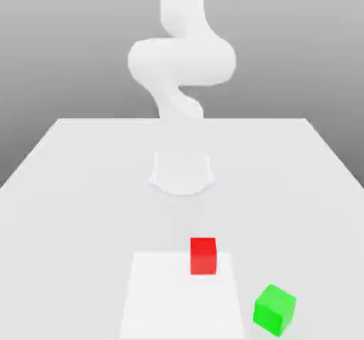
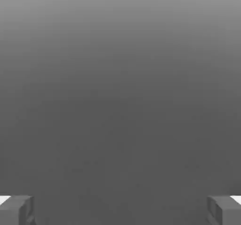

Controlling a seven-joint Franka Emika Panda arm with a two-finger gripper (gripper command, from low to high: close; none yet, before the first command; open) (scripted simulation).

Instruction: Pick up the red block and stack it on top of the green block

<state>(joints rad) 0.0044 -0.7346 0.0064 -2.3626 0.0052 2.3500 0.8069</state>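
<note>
Exterior view shows red block (image 1: 203,256) and green block (image 1: 274,310); hand view, the spread tool (image 2: 120,211).

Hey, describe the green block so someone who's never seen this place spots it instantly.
Find the big pale table, then the white square on it. Just past that square, toward the exterior view's right, sits the green block. It is turned at an angle, while the red block sits squarer to the view.
</note>
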